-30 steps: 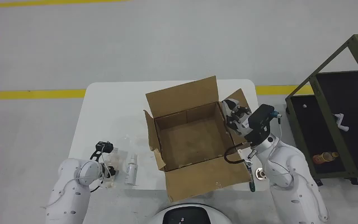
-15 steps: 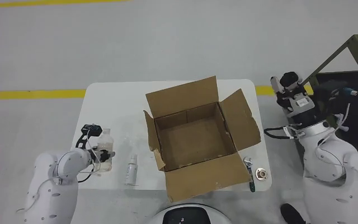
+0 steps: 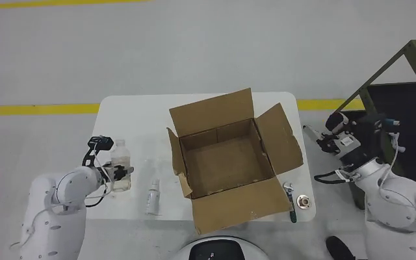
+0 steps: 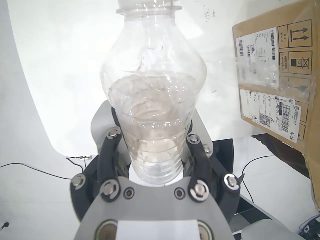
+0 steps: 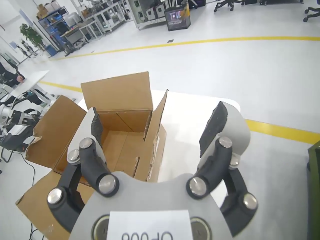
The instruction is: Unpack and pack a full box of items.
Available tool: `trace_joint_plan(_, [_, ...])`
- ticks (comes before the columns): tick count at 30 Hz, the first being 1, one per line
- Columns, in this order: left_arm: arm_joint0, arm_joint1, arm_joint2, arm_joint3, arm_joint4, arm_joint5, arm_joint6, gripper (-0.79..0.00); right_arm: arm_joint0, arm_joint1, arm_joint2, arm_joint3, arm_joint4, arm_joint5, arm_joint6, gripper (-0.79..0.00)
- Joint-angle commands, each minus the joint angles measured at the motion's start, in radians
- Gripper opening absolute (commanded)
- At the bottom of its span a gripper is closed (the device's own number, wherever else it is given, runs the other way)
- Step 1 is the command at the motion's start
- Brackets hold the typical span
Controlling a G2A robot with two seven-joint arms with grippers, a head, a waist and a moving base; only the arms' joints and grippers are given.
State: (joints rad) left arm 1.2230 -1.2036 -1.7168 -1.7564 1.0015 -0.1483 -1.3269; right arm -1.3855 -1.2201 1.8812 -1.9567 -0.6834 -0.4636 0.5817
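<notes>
**Left hand pinches the water bottle; right hand spread off the counter's right edge**

Top view: The cardboard box [image 3: 211,112] stands in the middle of the white, round-cornered counter [image 3: 130,120]. Its four flaps are folded outward and its brown floor is bare. There is open room along the counter's far strip and on its left part. The left hand [image 3: 119,177] sits near the left edge, pinching a clear water bottle [image 3: 119,159] whose cap points far. I cannot tell whether the bottle rests on the counter. A small spray bottle [image 3: 152,195] lies between it and the box. At the near right corner lie a teal-handled wrench [image 3: 290,203] and, just beside it, a round metal piece [image 3: 302,202]. The right hand [image 3: 320,138] hangs past the counter's right edge, between the box's right flap and a dark green cart [image 3: 383,123]. Half a second ago this hand was farther away, by the far right corner, and a second ago it was over the right flap. The bottle has shifted slightly farther.

Left wrist view: Black-linked fingers [image 4: 107,151] clamp the ribbed lower body of the water bottle [image 4: 152,76], which is thin, crinkled clear plastic with a white cap. The box [image 4: 275,76], labelled and taped, stands apart from it on the counter [image 4: 62,51].

Right wrist view: The right hand [image 5: 155,126] is spread wide, its pads [image 5: 215,123] rough and dark. Beyond it is the box [image 5: 117,93], with one flap edge torn, on the counter [image 5: 190,111].
</notes>
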Motion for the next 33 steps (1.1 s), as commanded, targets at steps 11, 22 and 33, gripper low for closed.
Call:
trace_joint_plan(11, [0.0,0.0,0.0,0.0,0.0,0.0,0.0,-0.785,-0.018,0.003,-0.062,0.039,0.06,0.09,0.052,0.0])
trace_joint_plan(22, [0.0,0.0,0.0,0.0,0.0,0.0,0.0,-0.785,0.01,0.009,-0.148,0.138,0.143,0.199,0.132,-0.585])
trace_joint_plan(33, [0.0,0.0,0.0,0.0,0.0,0.0,0.0,-0.785,-0.013,0.008,-0.181,0.149,0.264,0.334,0.117,-0.785])
